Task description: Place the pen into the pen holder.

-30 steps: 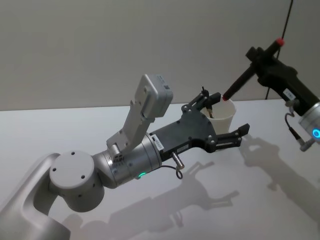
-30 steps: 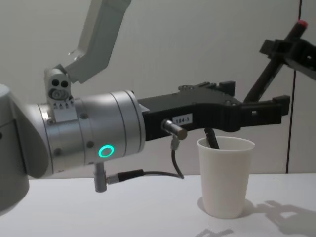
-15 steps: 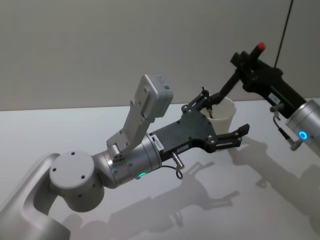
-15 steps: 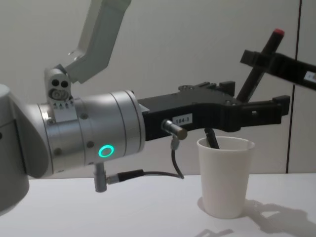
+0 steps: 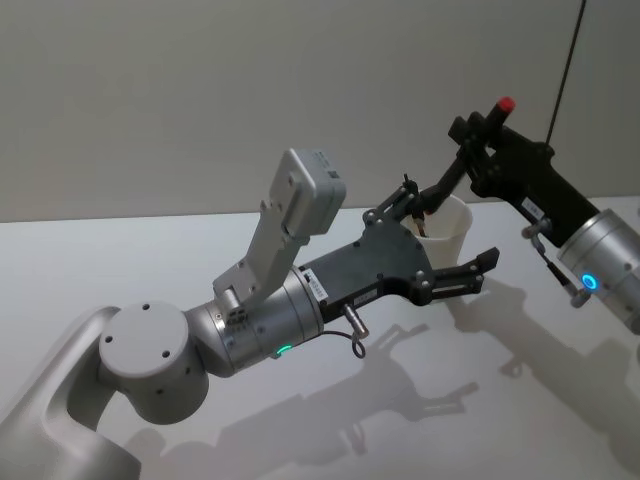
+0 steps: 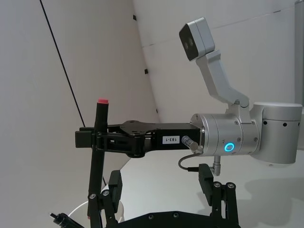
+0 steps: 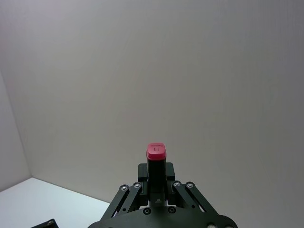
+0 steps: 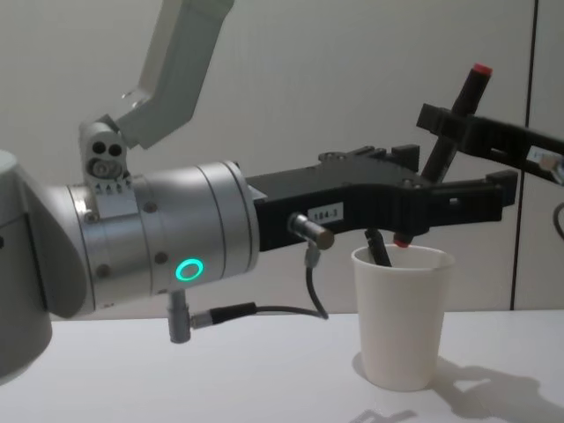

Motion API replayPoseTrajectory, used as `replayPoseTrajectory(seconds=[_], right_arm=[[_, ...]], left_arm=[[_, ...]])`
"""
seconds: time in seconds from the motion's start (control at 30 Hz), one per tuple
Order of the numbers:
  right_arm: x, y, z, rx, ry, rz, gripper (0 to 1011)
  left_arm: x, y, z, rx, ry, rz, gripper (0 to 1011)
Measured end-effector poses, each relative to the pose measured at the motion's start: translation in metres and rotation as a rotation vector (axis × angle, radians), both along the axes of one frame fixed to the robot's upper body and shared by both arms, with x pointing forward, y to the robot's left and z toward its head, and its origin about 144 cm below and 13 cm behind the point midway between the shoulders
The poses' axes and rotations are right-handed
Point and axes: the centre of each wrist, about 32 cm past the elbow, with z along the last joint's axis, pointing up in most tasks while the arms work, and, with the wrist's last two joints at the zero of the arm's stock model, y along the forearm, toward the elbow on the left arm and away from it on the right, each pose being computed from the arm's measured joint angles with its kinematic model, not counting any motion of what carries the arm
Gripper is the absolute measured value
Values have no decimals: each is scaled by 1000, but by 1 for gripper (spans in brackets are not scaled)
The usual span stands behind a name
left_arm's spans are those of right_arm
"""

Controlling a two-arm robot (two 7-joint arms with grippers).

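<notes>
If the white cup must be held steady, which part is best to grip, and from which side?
Grip the pen holder around its side wall, coming level from its open left side. It stands upright and tapers downward, so the wall suits a pinch; the pen in the right gripper blocks the rim from above.

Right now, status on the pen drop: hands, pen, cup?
Right hand shut on pen, tip at pen holder rim, not released. Left hand open near the cup. One dark pen already inside.
</notes>
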Motion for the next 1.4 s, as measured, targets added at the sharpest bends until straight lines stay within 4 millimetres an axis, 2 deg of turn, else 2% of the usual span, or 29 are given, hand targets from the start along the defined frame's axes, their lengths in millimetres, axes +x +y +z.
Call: replayPoseTrajectory(seconds=[0.83,1.4], right_arm=[[2,15,-16,-133,7,-71,201],[4,20,-19,-166,15,-83,726]], left_arm=[[0,0,0,0,0,0,1001],[0,0,0,0,0,0,1001]])
